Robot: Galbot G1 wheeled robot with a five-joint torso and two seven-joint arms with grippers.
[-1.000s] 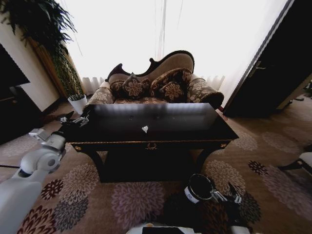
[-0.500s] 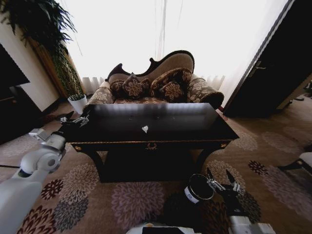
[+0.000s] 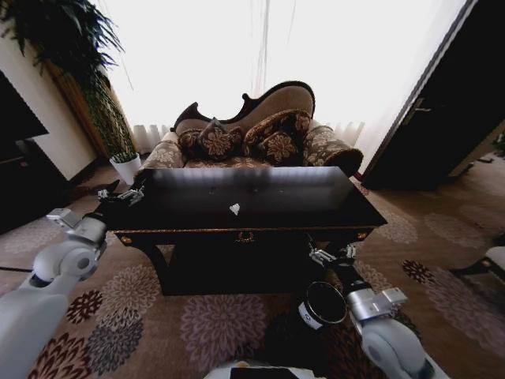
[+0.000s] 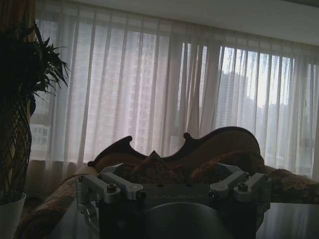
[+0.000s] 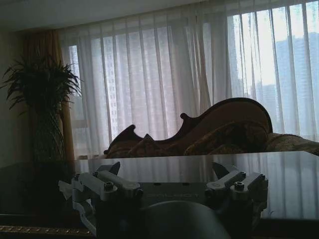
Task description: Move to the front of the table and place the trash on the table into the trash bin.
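Table (image 3: 189,207), glossy black with gold trim, square ahead of the robot; sofa (image 3: 260,134) behind it, plant (image 3: 79,71) to its left

Trash (image 3: 234,208): one small white wad lying near the middle of the tabletop, a little toward the front edge, apart from both grippers; other bits too small to make out

Bin (image 3: 322,305): black with a pale rim, on the carpet (image 3: 213,324) by the table's right front leg, below tabletop level, mouth tilted toward the robot

Left gripper (image 3: 120,194): at the table's left end, well above the top, well apart from the wad; fingers spread, holding nothing

Right gripper (image 3: 331,254): raised in front of the table's right front leg, higher than the front edge and above the bin; fingers (image 5: 102,180) parted, nothing between them; the right wrist view looks flat across the tabletop toward the sofa

Step in hand, as judged: the robot is parked before the table, so the approach looks finished; the pick-up of the wad is not yet done

Next move, as judged: a gripper has to clear the table's front edge, reach in over the wad, come down with fingers either side and close on it; the glossy top gives little to push against, so the pinch must be low and centred; the right arm sits nearer the bin for the drop
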